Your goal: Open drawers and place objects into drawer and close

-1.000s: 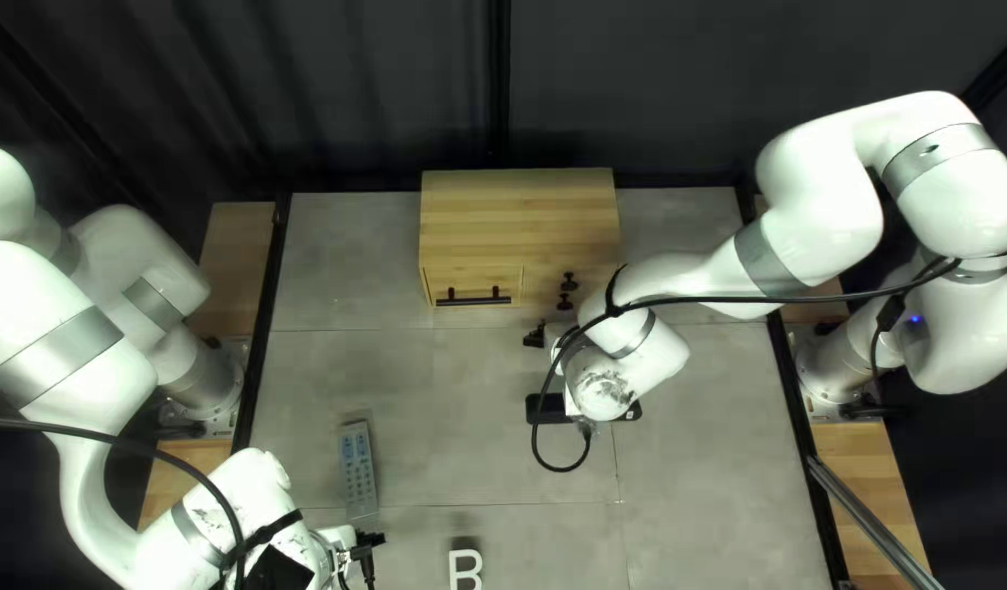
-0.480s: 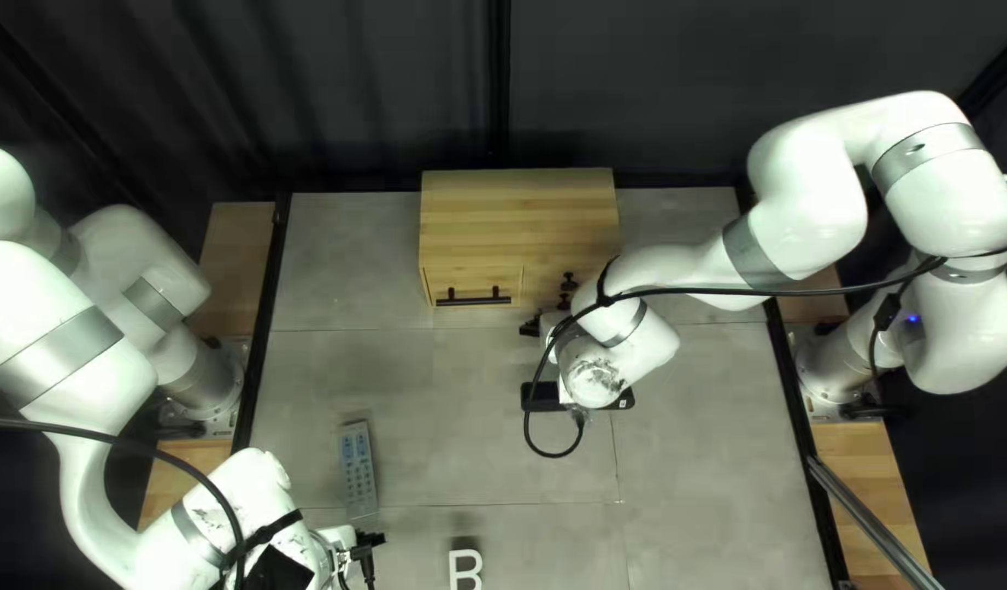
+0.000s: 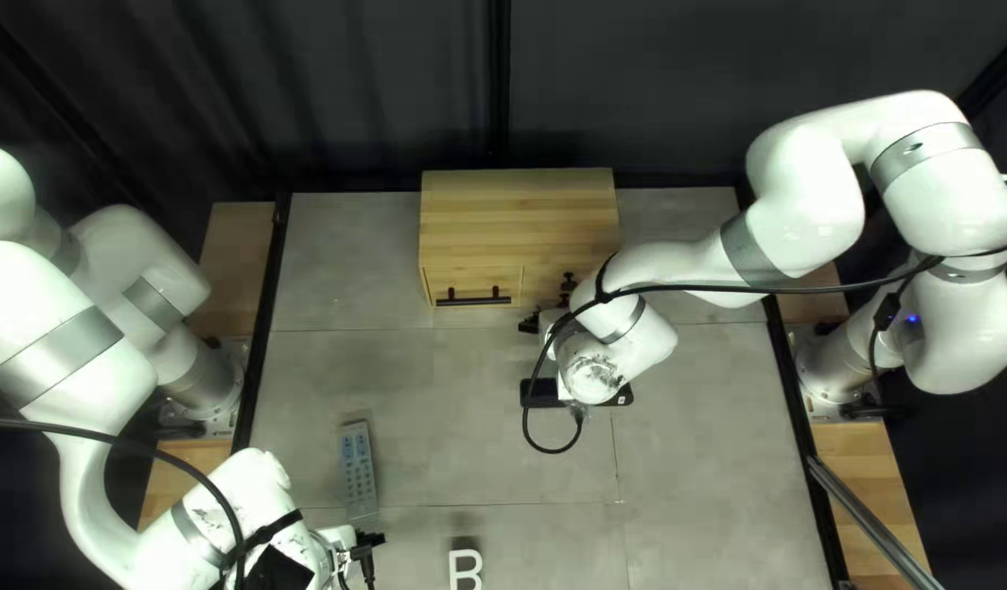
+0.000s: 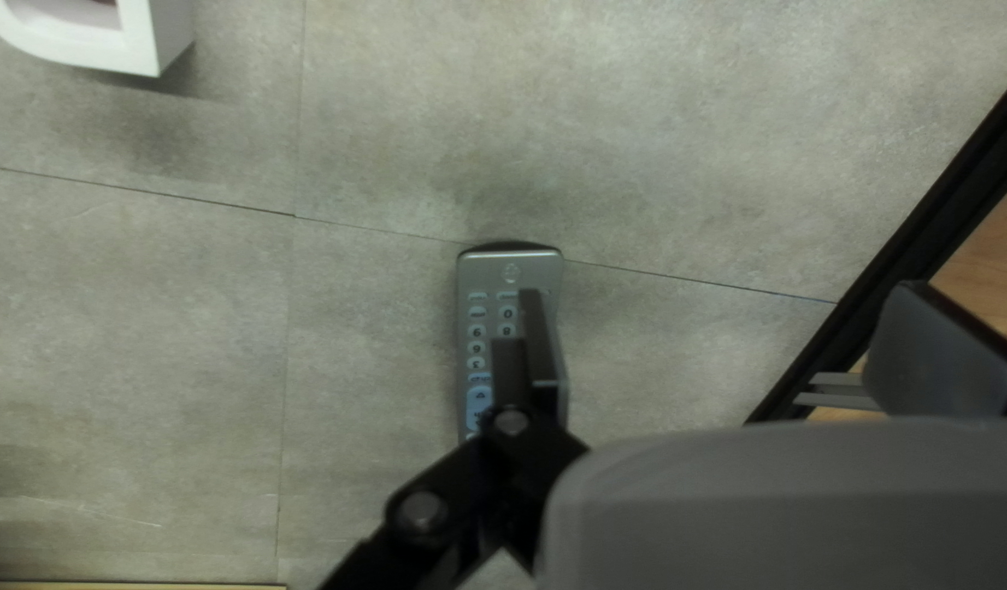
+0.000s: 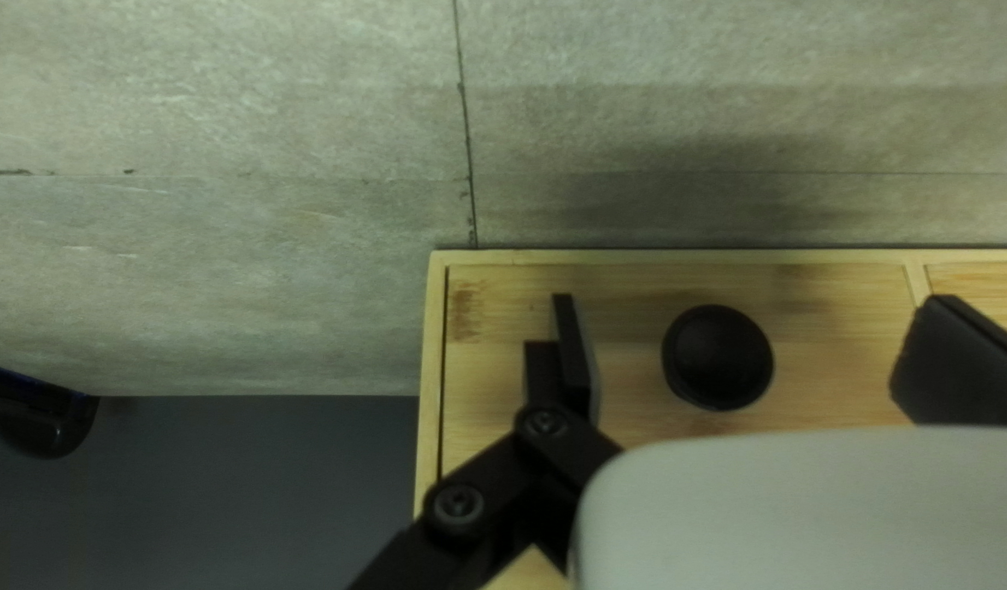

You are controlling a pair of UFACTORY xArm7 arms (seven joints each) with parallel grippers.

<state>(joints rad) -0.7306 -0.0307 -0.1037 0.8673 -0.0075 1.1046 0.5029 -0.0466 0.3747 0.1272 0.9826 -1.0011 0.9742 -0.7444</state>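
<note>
We are holding the left tool [image 3: 370, 541] low over the near part of the counter [image 3: 700, 470], beside the grey remote [image 3: 358, 470]. In the left wrist view, this tool [image 4: 722, 301] is standing wide, its two fingers well apart and pinching nothing; one is passing over the remote and hiding part of it, though we cannot tell whether they are touching. The white letter B [image 3: 466, 568] is sitting at the near edge of the top left view.

We are reaching with the right tool [image 3: 531, 325] to the front of the wooden cabinet [image 3: 520, 202]. In the right wrist view, it [image 5: 755, 301] is spreading its fingers to either side of a round black knob [image 5: 717, 357], neither one touching it. The drawer [image 3: 470, 281] with the black bar handle [image 3: 473, 299] is sitting closed. A flat black thing [image 3: 542, 394] is fixed to the right tool, partly hidden beneath our right arm [image 3: 689, 268].
</note>
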